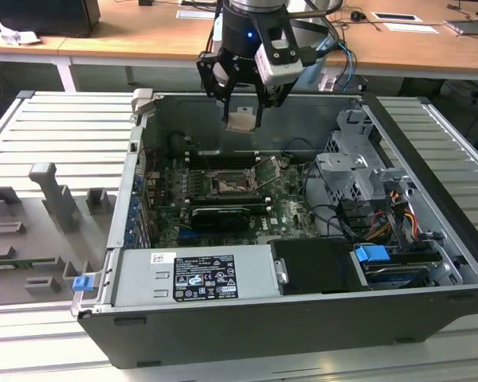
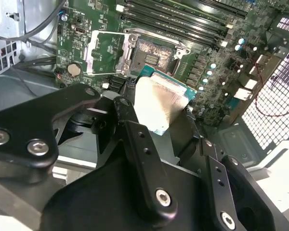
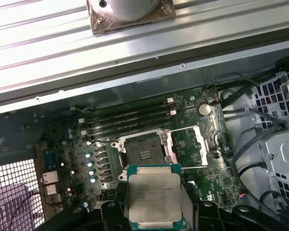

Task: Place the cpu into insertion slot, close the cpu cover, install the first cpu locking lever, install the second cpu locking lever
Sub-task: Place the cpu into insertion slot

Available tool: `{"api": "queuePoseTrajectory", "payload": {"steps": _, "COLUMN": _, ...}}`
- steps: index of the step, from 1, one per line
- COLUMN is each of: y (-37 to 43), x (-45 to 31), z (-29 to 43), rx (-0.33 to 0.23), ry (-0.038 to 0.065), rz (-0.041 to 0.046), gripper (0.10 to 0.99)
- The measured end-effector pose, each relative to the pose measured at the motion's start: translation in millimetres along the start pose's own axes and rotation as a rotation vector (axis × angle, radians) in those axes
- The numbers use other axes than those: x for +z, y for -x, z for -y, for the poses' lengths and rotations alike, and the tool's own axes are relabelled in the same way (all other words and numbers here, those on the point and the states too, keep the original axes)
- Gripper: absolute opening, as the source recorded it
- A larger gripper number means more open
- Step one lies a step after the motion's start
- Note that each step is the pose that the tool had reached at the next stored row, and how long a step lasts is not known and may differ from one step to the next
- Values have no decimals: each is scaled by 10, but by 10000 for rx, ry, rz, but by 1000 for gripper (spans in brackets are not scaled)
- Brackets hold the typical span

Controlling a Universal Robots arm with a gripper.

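The cpu (image 1: 240, 121) is gripped between the closed fingers of the gripper (image 1: 240, 113) and is held high over the open case (image 1: 303, 322), near its far wall and well above the motherboard (image 1: 296, 200). In both wrist views the chip's metal face (image 3: 154, 197) (image 2: 159, 103) is seen pinched between the black fingers (image 2: 127, 120). The slot (image 3: 143, 153) is seen uncovered and dark on the board, apart from the chip, and the cover (image 3: 195, 147) is swung open just beside it.

Matte black gripper (image 1: 242, 119), silver screw heads (image 2: 162, 197), blue wrist light (image 1: 248, 34)
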State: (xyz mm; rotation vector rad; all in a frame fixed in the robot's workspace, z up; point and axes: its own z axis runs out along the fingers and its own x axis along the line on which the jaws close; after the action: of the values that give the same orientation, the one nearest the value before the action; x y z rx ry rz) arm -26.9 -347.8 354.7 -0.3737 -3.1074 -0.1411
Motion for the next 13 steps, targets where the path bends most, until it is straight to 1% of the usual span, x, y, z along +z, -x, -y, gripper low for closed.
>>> {"api": "queuePoseTrajectory", "payload": {"steps": 2, "y": 0, "x": 4, "z": 0, "rx": 201, "ry": 5, "rz": 18, "gripper": 529}}
{"api": "queuePoseTrajectory", "payload": {"steps": 6, "y": 0, "x": 10, "z": 1, "rx": 428, "ry": 9, "rz": 38, "gripper": 529}}
{"api": "queuePoseTrajectory", "payload": {"steps": 10, "y": 0, "x": 17, "z": 1, "rx": 866, "ry": 16, "rz": 77, "gripper": 529}}
{"api": "queuePoseTrajectory", "payload": {"steps": 13, "y": 0, "x": 19, "z": 1, "rx": 949, "ry": 19, "rz": 85, "gripper": 529}}
